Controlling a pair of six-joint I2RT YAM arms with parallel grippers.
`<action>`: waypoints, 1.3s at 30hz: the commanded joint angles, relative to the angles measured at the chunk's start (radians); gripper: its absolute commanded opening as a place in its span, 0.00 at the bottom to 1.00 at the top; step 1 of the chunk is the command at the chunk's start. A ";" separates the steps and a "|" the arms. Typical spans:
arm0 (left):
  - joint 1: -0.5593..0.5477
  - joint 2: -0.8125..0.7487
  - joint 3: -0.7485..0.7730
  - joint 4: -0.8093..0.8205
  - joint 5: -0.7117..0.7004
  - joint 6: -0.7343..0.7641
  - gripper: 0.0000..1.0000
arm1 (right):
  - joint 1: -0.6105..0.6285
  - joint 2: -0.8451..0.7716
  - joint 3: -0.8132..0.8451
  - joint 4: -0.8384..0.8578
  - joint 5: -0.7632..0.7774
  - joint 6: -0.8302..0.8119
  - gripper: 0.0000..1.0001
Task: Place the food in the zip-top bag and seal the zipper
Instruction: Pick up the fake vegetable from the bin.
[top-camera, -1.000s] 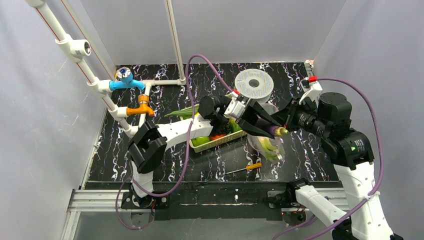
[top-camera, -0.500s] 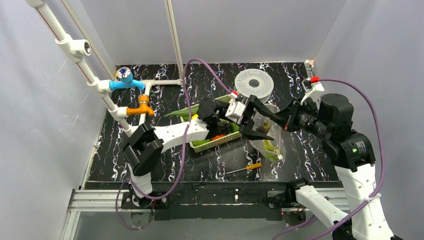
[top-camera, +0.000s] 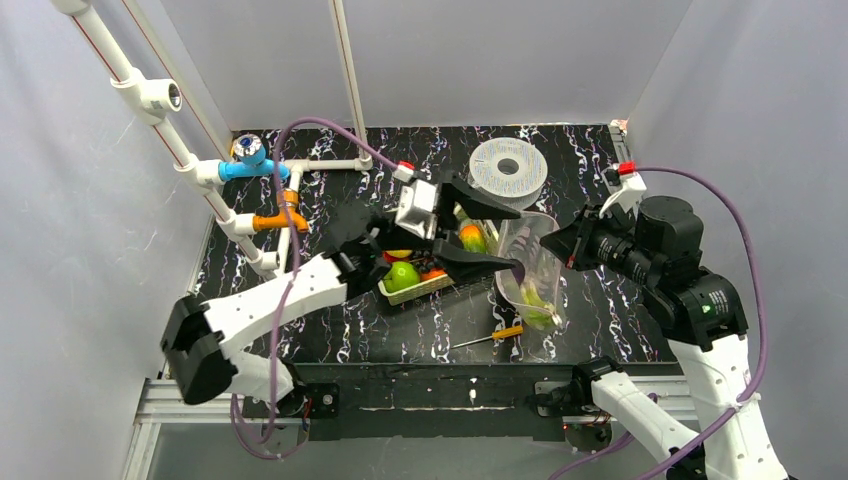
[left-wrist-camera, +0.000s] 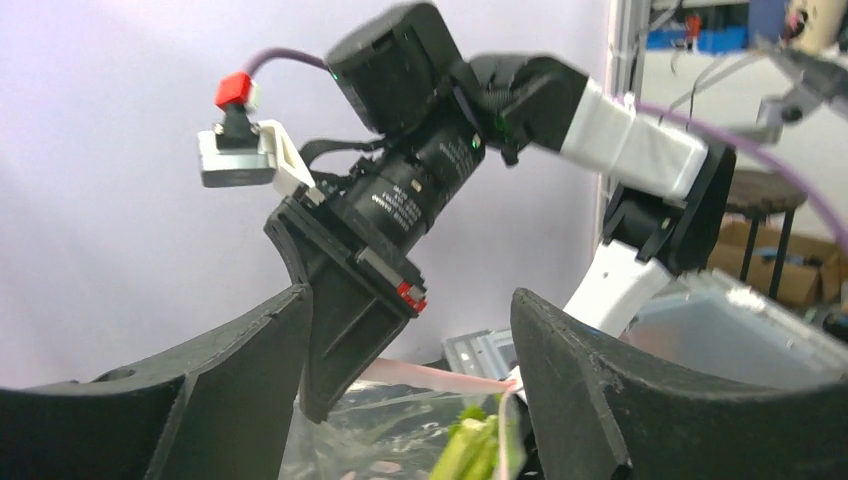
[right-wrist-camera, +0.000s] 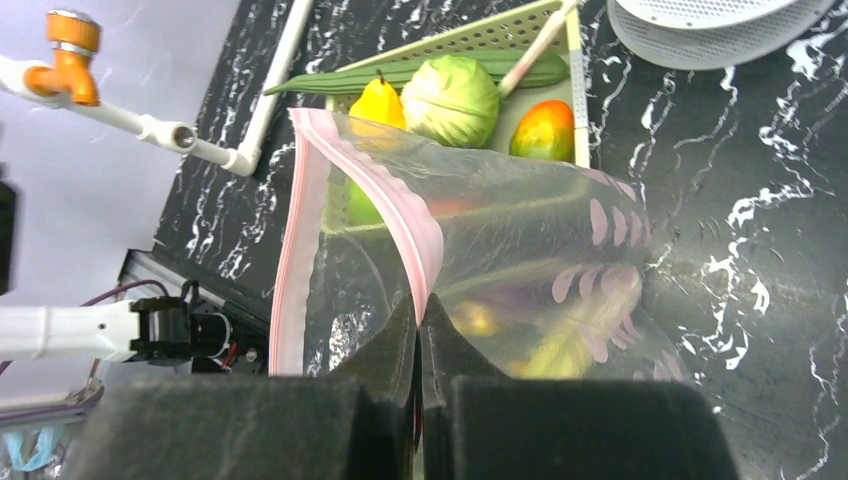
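Note:
The clear zip-top bag (top-camera: 532, 280) stands open right of the basket, with a green leek, something purple and something yellow blurred inside (right-wrist-camera: 560, 320). My right gripper (right-wrist-camera: 421, 305) is shut on the bag's pink zipper strip (right-wrist-camera: 300, 240) and holds the mouth up; it also shows in the top view (top-camera: 556, 246). My left gripper (top-camera: 519, 241) is open and empty, above the bag's mouth on its left side. In the left wrist view, the left gripper (left-wrist-camera: 410, 400) frames the strip (left-wrist-camera: 430, 378) and a leek tip (left-wrist-camera: 470, 450). A cabbage (right-wrist-camera: 450, 100), yellow pear (right-wrist-camera: 378, 100), cucumber (right-wrist-camera: 400, 72) and green apple (top-camera: 403, 275) lie in the basket.
The pale-green slatted basket (top-camera: 432, 288) sits just left of the bag, with an orange-red fruit (right-wrist-camera: 545, 130) in it. A grey round spool (top-camera: 508, 170) stands behind the bag. An orange-tipped stick (top-camera: 492, 336) lies in front. White pipes with blue and orange taps (top-camera: 265, 190) stand at the left.
My left arm has pulled back to the left above the bag's mouth. The purple eggplant at its fingertips a second ago is no longer in them. My right gripper still holds the strip.

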 joint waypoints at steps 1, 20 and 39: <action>0.005 -0.151 -0.064 -0.209 -0.216 -0.098 0.75 | 0.003 -0.012 -0.018 0.070 0.075 -0.030 0.01; 0.006 -0.330 -0.043 -1.228 -0.999 0.020 0.98 | 0.003 0.002 0.006 0.036 0.393 -0.095 0.01; 0.032 0.005 0.117 -1.397 -1.208 -0.060 0.98 | 0.004 0.023 -0.114 0.148 0.321 -0.108 0.01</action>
